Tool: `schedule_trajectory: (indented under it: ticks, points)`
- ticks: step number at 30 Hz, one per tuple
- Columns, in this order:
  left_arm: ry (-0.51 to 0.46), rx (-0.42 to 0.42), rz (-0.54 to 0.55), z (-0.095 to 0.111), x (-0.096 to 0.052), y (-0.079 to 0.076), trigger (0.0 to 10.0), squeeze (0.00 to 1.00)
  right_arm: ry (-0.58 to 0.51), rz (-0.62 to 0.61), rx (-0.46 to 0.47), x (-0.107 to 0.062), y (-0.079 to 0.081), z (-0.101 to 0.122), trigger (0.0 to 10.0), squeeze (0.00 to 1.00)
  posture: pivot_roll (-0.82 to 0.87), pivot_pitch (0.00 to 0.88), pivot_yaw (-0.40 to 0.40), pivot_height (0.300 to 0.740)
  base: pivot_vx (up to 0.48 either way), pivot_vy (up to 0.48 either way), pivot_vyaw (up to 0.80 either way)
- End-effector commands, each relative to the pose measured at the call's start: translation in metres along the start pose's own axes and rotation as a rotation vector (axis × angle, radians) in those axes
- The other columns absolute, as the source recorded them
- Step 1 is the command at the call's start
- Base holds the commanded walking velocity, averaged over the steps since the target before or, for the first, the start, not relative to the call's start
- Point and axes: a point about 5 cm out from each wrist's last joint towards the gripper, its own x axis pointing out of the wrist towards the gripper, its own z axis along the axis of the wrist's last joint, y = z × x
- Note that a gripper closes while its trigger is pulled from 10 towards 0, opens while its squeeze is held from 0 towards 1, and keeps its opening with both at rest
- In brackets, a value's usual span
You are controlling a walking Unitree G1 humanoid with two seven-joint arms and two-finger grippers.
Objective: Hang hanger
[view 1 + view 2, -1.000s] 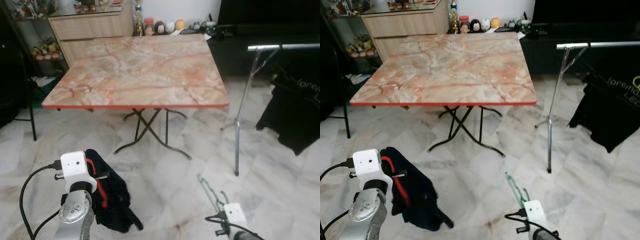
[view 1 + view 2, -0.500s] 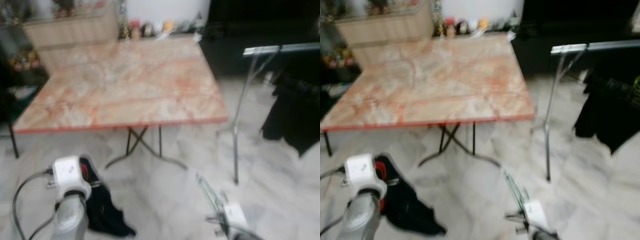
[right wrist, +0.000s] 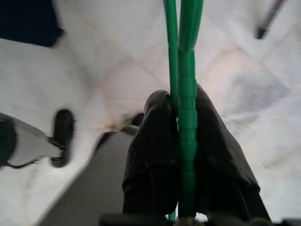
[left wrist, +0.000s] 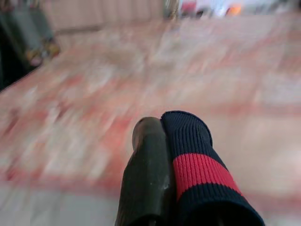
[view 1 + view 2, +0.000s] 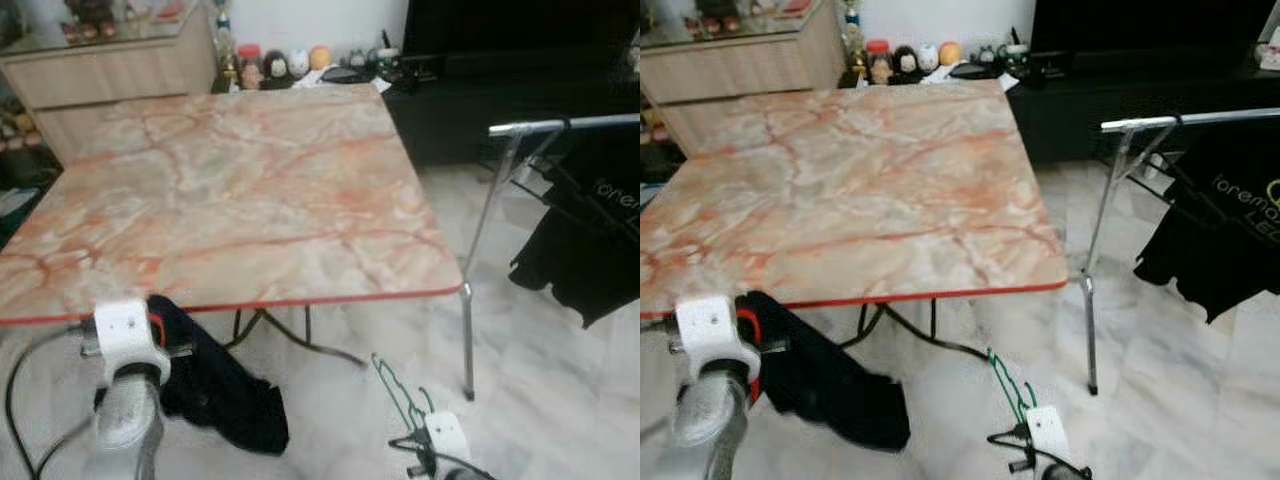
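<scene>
One marble-patterned folding table [image 5: 230,190] on pale tiled floor [image 5: 560,400], clothes rack [image 5: 500,210] beside.

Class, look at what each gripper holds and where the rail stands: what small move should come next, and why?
Probably lift the dark garment above the table. The left gripper is shut on it, the right gripper on the green hanger, and the rail stands off to the right.

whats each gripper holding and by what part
Right gripper: green hanger, pinched on its thin bars. Left gripper: dark garment, by its red-striped ribbed edge.
</scene>
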Motion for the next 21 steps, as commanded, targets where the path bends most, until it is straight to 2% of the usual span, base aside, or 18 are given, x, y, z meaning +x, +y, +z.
schedule_trajectory:
  ticks: [1,3,4,5,6,7,9,13,14,15,16,19,21]
  points:
    - [-0.147,0.033,0.019,0.040,0.010,0.012,10.0,0.00,-0.012,0.018,-0.014,0.002,0.010,0.006,10.0,0.00,0.06,0.017,0.027,0.740,0.360,0.000,0.00]
    - [-0.217,0.047,0.014,0.063,0.021,0.014,10.0,0.00,-0.013,0.022,-0.018,0.002,0.013,0.007,10.0,0.00,0.06,0.015,0.026,0.740,0.356,0.000,0.00]
    - [-0.217,0.047,0.014,0.063,0.021,0.014,10.0,0.00,-0.013,0.022,-0.018,0.002,0.013,0.007,10.0,0.00,0.06,0.015,0.026,0.740,0.352,0.000,0.00]
    - [-0.246,0.050,0.010,0.072,0.025,0.015,10.0,0.00,-0.014,0.024,-0.020,0.003,0.014,0.008,10.0,0.00,0.06,0.014,0.026,0.740,0.352,0.000,0.00]
    - [-0.298,0.066,0.003,0.091,0.033,0.016,10.0,0.00,-0.016,0.027,-0.023,0.003,0.016,0.010,10.0,0.00,0.06,0.014,0.026,0.740,0.349,0.000,0.00]
    - [-0.303,0.069,0.003,0.094,0.035,0.016,10.0,0.00,-0.017,0.027,-0.023,0.003,0.016,0.010,10.0,0.00,0.06,0.014,0.026,0.740,0.349,0.000,0.00]
    - [-0.348,0.073,0.006,0.115,0.046,0.018,10.0,0.00,-0.020,0.032,-0.025,0.004,0.019,0.013,10.0,0.00,0.07,0.010,0.026,0.740,0.247,0.000,0.00]
    - [-0.355,0.073,0.007,0.125,0.051,0.018,10.0,0.00,-0.021,0.032,-0.026,0.004,0.021,0.014,10.0,0.00,0.07,0.010,0.026,0.740,0.247,0.000,0.00]
    - [-0.392,0.068,-0.004,0.137,0.059,0.015,10.0,0.00,-0.023,0.037,-0.033,0.004,0.024,0.016,10.0,0.00,0.08,0.003,0.025,0.740,0.247,0.000,0.00]
    - [-0.464,0.040,-0.019,0.165,0.077,0.009,10.0,0.00,-0.023,0.040,-0.038,0.005,0.026,0.018,10.0,0.00,0.07,0.000,0.025,0.740,0.247,0.000,0.00]
    - [-0.487,0.040,-0.023,0.174,0.083,0.006,10.0,0.00,-0.023,0.039,-0.038,0.005,0.026,0.018,10.0,0.00,0.07,0.000,0.025,0.740,0.247,0.000,0.00]
    - [-0.494,0.040,-0.036,0.181,0.089,0.000,10.0,0.00,-0.021,0.037,-0.039,0.005,0.024,0.017,10.0,0.00,0.07,0.000,0.024,0.740,0.251,0.000,0.00]
    - [-0.425,0.033,-0.079,0.167,0.089,-0.010,10.0,0.00,-0.018,0.037,-0.043,0.005,0.024,0.016,10.0,0.00,0.07,0.000,0.024,0.740,0.000,0.000,0.00]
